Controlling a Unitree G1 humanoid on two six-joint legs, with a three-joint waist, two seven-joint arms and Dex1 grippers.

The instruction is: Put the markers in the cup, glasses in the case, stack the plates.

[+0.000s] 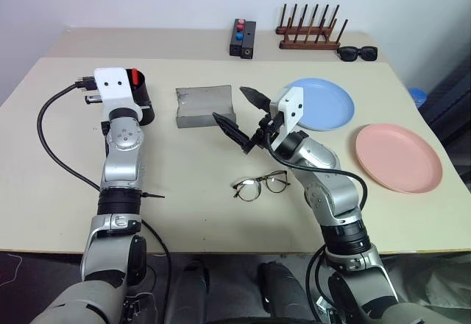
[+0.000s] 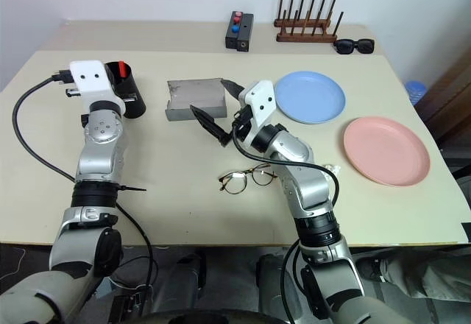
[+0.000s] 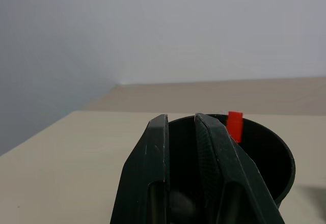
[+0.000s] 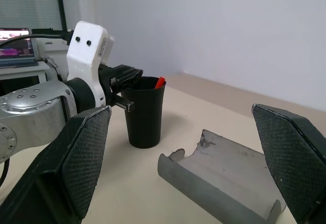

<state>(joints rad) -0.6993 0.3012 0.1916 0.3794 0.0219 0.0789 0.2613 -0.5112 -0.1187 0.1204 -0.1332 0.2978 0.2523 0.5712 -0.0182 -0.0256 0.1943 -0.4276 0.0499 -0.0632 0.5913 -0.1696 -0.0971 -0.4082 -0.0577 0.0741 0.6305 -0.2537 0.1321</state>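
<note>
The black cup (image 2: pixel 132 97) stands at the left of the table with a red-ended marker (image 3: pixel 235 124) standing in it. My left gripper (image 3: pixel 181 119) hangs just over the cup's rim (image 3: pixel 277 150), its fingers a narrow gap apart with nothing clearly between them. The grey case (image 1: pixel 204 105) lies open mid-table. My right gripper (image 1: pixel 240 113) hovers wide open and empty just right of the case. The wire-framed glasses (image 1: pixel 261 185) lie on the table nearer me, below that gripper. The light blue plate (image 1: pixel 327 104) and the pink plate (image 1: pixel 399 157) lie side by side at the right.
At the table's far edge are a black box with red and blue buttons (image 1: pixel 242 38), a wooden rack (image 1: pixel 309 34) and chunky black sunglasses (image 1: pixel 358 53). A black cable (image 1: pixel 51 143) loops from my left wrist over the table's left side.
</note>
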